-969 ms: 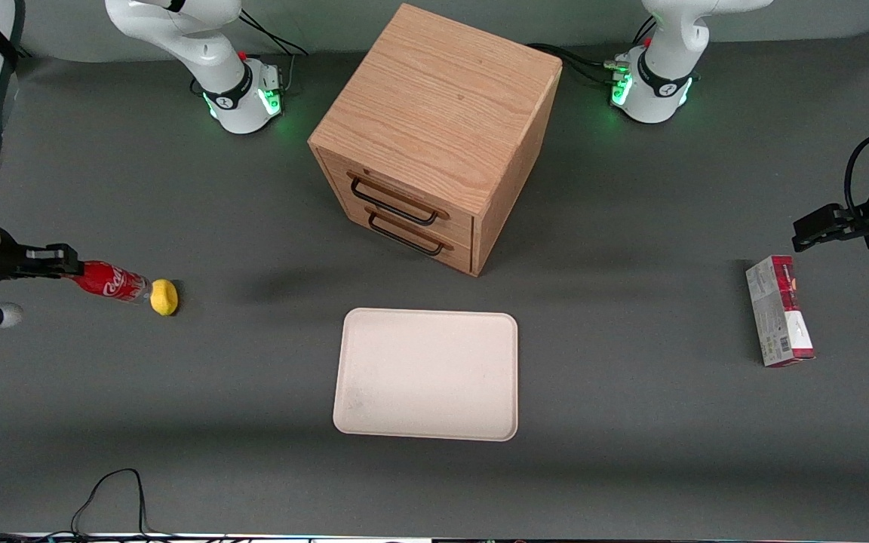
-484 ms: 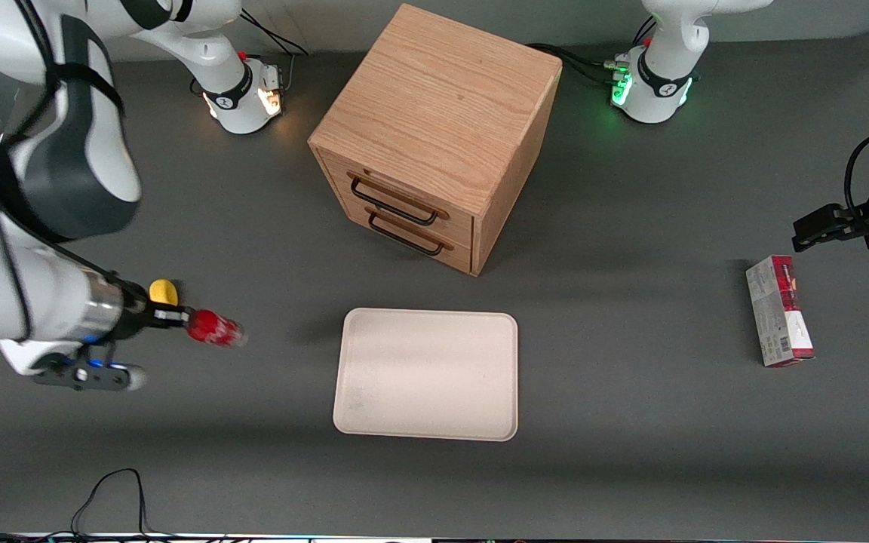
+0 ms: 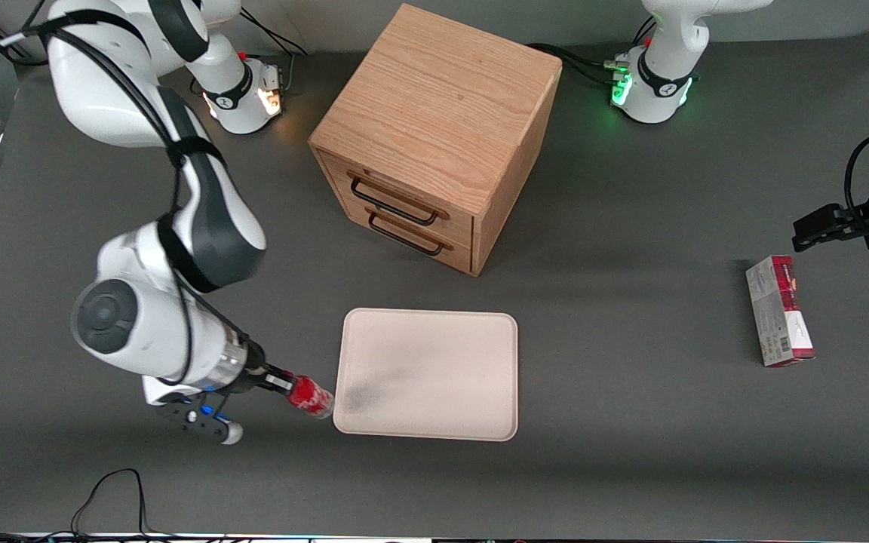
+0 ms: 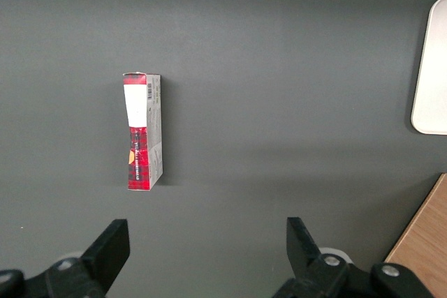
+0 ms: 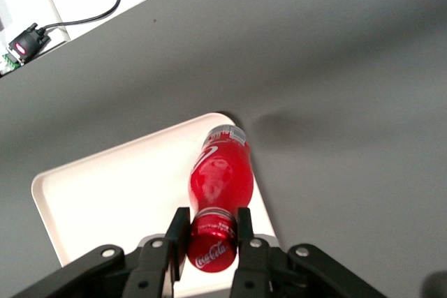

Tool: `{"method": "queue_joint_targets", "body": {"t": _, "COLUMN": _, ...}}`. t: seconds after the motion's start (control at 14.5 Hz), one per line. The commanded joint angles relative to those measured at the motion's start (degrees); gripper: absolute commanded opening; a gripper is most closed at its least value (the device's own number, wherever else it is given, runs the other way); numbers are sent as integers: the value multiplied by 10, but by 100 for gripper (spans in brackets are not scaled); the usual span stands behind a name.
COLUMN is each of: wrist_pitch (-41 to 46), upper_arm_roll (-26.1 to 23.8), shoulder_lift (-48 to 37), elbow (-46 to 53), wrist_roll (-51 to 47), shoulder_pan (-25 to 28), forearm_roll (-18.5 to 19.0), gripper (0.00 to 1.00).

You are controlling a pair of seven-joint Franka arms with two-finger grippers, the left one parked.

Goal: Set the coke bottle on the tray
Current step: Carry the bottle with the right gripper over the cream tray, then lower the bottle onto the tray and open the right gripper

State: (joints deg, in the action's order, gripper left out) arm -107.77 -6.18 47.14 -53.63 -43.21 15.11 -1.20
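Gripper (image 3: 284, 383) is hanging above the table just beside the tray (image 3: 434, 332), at the tray's corner nearest the front camera on the working arm's side. Its two fingers (image 5: 176, 232) are clamping the coke bottle (image 3: 311, 397) at the red cap end — the bottle is sticking out from the fingertips toward the tray, body hanging roughly upright rather than level.

In the wrist view the coke bottle (image 5: 220, 179) is showing red label and clear base, with the base reaching out over the tray (image 5: 105, 200) near its rounded corner. Whether the base is touching the tray — cannot tell.

A faint dark smudge or shadow is lying on the tray surface close to the bottle.

The wooden cabinet (image 3: 434, 128) is standing farther from the front camera than the tray, both drawers closed, black handles facing the tray. The red-and-grey carton (image 3: 778, 320) is lying flat on the table toward the parked arm's end, well apart from the tray.
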Motion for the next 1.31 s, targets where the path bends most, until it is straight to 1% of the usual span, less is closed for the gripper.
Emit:
{"method": "queue_joint_targets", "body": {"t": 0.0, "wrist_pitch": -24, "upper_arm_roll": 3, "shoulder_lift": 36, "elbow": 37, "wrist_roll": -40, "shoulder_pan": 18, "forearm_roll": 21, "gripper": 0}}
{"method": "queue_joint_targets", "body": {"t": 0.07, "wrist_pitch": -29, "upper_arm_roll": 4, "shoulder_lift": 42, "elbow": 37, "wrist_roll": -44, "shoulder_pan": 24, "forearm_roll": 23, "gripper": 0}}
{"method": "queue_joint_targets", "body": {"t": 0.35, "wrist_pitch": -38, "upper_arm_roll": 3, "shoulder_lift": 59, "elbow": 37, "wrist_roll": -71, "shoulder_pan": 46, "forearm_roll": 55, "gripper": 0}}
{"method": "queue_joint_targets", "body": {"t": 0.83, "wrist_pitch": -42, "upper_arm_roll": 1, "shoulder_lift": 63, "elbow": 35, "wrist_roll": -72, "shoulder_pan": 46, "forearm_roll": 56, "gripper": 0}}
{"method": "queue_joint_targets", "body": {"t": 0.9, "wrist_pitch": -42, "upper_arm_roll": 1, "shoulder_lift": 63, "elbow": 35, "wrist_roll": -72, "shoulder_pan": 46, "forearm_roll": 56, "gripper": 6}}
{"method": "queue_joint_targets", "body": {"t": 0.97, "wrist_pitch": -42, "upper_arm_roll": 1, "shoulder_lift": 63, "elbow": 35, "wrist_roll": -72, "shoulder_pan": 46, "forearm_roll": 56, "gripper": 36}}
{"method": "queue_joint_targets", "body": {"t": 1.04, "wrist_pitch": -44, "upper_arm_roll": 1, "shoulder_lift": 63, "elbow": 34, "wrist_roll": -71, "shoulder_pan": 46, "forearm_roll": 56, "gripper": 99}}
{"method": "queue_joint_targets", "body": {"t": 1.25, "wrist_pitch": -49, "upper_arm_roll": 1, "shoulder_lift": 63, "elbow": 32, "wrist_roll": -73, "shoulder_pan": 48, "forearm_roll": 56, "gripper": 100}}
